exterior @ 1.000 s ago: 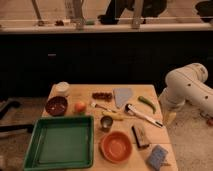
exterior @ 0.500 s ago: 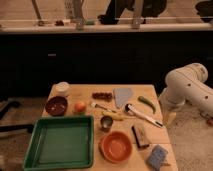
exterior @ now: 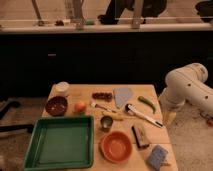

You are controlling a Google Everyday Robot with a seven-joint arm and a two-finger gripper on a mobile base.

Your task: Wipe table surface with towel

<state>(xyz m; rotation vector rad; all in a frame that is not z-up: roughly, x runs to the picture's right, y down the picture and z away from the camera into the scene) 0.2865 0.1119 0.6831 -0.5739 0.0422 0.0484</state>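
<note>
My gripper (exterior: 169, 119) hangs open and empty, just right of the table surface (exterior: 82, 91). The towel (exterior: 122, 96) lies flat, far-centre. It looks thin, limp and light, so I'd pinch its right edge.

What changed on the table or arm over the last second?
Nothing visibly changed. The end effector hangs just off the right edge of the table surface as before, open and holding nothing. The towel lies untouched near the far edge, and the other items sit where they were.
</note>
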